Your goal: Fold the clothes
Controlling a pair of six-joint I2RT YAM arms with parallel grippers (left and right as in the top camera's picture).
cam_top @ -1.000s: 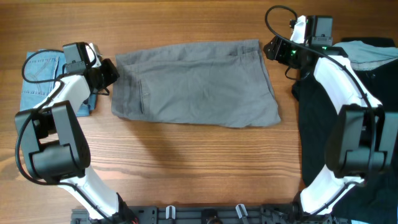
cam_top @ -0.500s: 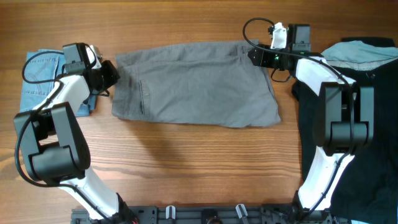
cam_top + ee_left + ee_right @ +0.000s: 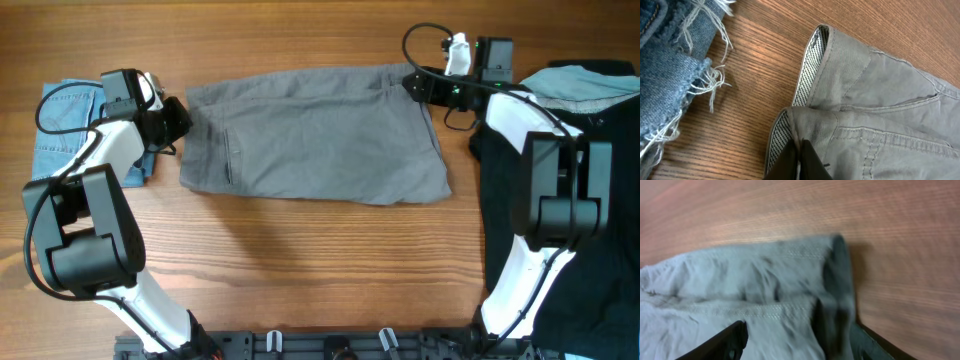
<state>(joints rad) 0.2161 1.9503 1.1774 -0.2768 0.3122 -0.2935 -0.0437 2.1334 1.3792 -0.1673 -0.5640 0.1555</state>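
Right gripper (image 3: 414, 82) has swung in to the far hem corner. Your mid-grey woven cotton shorts (image 3: 310, 135) lie flat between the arms, unfolded. Left gripper (image 3: 800, 157) pinches the waistband corner; right fingers (image 3: 727, 340) spread around the hem. Every fold remains.

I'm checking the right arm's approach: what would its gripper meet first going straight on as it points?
The grey shorts: their hemmed corner lies directly ahead of the open right gripper, seemingly almost between its fingers; depth is unclear.

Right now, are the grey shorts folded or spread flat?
Spread lengthwise: grey shorts lie long across the table; whether legs are stacked, cannot tell.
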